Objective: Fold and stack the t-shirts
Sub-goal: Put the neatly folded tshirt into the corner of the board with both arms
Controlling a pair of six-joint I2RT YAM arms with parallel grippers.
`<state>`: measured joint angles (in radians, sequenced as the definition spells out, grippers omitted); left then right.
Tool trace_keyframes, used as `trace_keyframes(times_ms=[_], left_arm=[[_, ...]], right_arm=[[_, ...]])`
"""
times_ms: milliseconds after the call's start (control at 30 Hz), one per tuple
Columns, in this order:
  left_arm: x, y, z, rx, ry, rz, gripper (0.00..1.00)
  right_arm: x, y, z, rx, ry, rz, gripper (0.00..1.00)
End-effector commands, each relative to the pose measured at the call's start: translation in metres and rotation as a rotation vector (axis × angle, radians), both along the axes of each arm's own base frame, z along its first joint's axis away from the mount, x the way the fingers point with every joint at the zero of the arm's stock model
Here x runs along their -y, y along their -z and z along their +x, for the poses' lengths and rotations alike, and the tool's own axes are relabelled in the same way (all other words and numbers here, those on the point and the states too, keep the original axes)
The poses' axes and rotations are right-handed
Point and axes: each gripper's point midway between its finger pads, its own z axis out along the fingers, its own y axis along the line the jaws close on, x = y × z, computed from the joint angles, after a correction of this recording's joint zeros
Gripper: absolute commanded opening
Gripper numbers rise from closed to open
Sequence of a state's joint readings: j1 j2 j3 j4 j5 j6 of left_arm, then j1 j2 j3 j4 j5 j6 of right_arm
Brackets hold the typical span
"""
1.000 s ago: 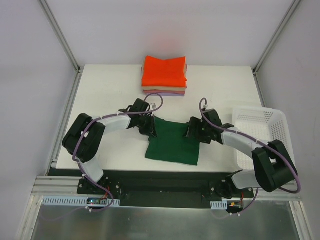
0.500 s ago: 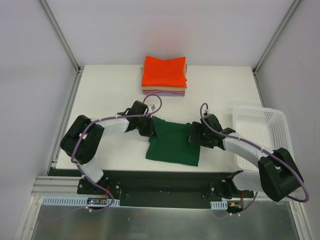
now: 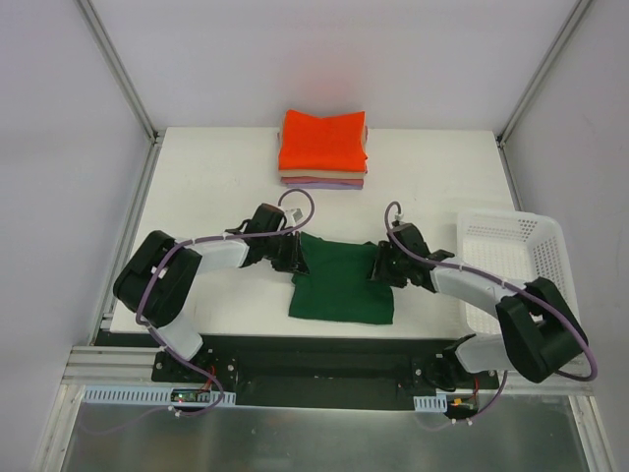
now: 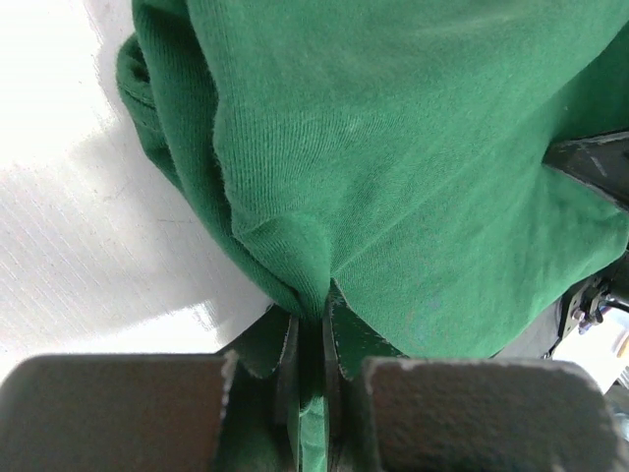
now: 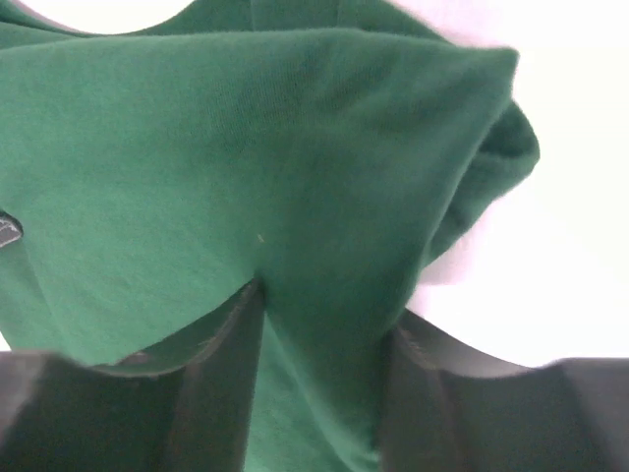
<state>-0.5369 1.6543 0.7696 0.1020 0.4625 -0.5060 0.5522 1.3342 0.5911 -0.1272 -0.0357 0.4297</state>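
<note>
The dark green t-shirt [image 3: 339,285] lies folded as a rough rectangle near the front middle of the white table [image 3: 206,187]. My left gripper [image 3: 293,258] is shut on its left far corner; in the left wrist view a thin pinch of green cloth [image 4: 393,197] runs between the left gripper's [image 4: 313,320] jaws. My right gripper [image 3: 379,265] is at the right far corner. Its jaws are closing onto a thick fold of the same cloth [image 5: 246,177], which fills the right gripper's [image 5: 324,305] gap. At the back stands a stack of folded t-shirts, orange [image 3: 324,140] over tan [image 3: 295,176] over lilac [image 3: 339,184].
A white mesh basket [image 3: 546,241] sits at the table's right edge, beside my right arm. Grey walls and metal posts enclose the table at the back and both sides.
The right jaws have narrowed from wide open onto the shirt's right corner. Both wrists have shifted slightly and the shirt's far edge has drawn in a little.
</note>
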Motion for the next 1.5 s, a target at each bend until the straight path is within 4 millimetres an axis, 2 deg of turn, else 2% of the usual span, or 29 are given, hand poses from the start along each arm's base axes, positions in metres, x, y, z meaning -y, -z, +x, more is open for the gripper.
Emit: trace_keyframes(times_ms=[0,100,200,367,633,667,767,967,1167,1267,1300,1433,1467], left_arm=[[-0.007,0.003,-0.003,0.002,-0.016,0.027,0.00],[-0.006,-0.002,0.002,0.015,-0.017,0.028,0.00],[-0.004,-0.016,0.012,0.051,-0.021,0.031,0.00],[-0.007,-0.049,0.037,0.135,-0.040,0.079,0.00],[-0.010,-0.122,0.087,0.266,-0.064,0.016,0.00],[-0.011,-0.131,0.095,0.286,-0.068,0.012,0.00],[-0.017,-0.165,0.122,0.362,-0.082,0.006,0.00],[-0.028,-0.217,0.174,0.482,-0.104,-0.002,0.00],[-0.039,-0.262,0.229,0.603,-0.126,-0.017,0.00],[-0.041,-0.269,0.253,0.648,-0.118,-0.013,0.00],[-0.040,-0.262,0.262,0.649,-0.109,-0.004,0.00],[-0.045,-0.264,0.299,0.703,-0.135,0.021,0.00],[-0.048,-0.259,0.307,0.698,-0.143,0.019,0.00]], right_arm=[[0.001,0.029,-0.024,-0.121,-0.049,-0.071,0.35],[-0.004,0.021,-0.011,-0.081,-0.072,-0.084,0.13],[-0.010,0.001,0.003,-0.017,-0.092,-0.085,0.01],[-0.003,-0.043,0.036,0.129,-0.081,-0.161,0.01],[-0.016,-0.115,0.083,0.308,-0.104,-0.161,0.01],[-0.019,-0.132,0.093,0.342,-0.102,-0.153,0.00],[-0.022,-0.160,0.121,0.402,-0.096,-0.155,0.00],[-0.033,-0.221,0.179,0.543,-0.110,-0.157,0.00],[-0.043,-0.250,0.233,0.639,-0.140,-0.163,0.00],[-0.047,-0.255,0.258,0.659,-0.140,-0.152,0.00],[-0.048,-0.254,0.266,0.664,-0.142,-0.150,0.00],[-0.051,-0.256,0.296,0.695,-0.137,-0.135,0.00],[-0.051,-0.249,0.305,0.685,-0.134,-0.130,0.00]])
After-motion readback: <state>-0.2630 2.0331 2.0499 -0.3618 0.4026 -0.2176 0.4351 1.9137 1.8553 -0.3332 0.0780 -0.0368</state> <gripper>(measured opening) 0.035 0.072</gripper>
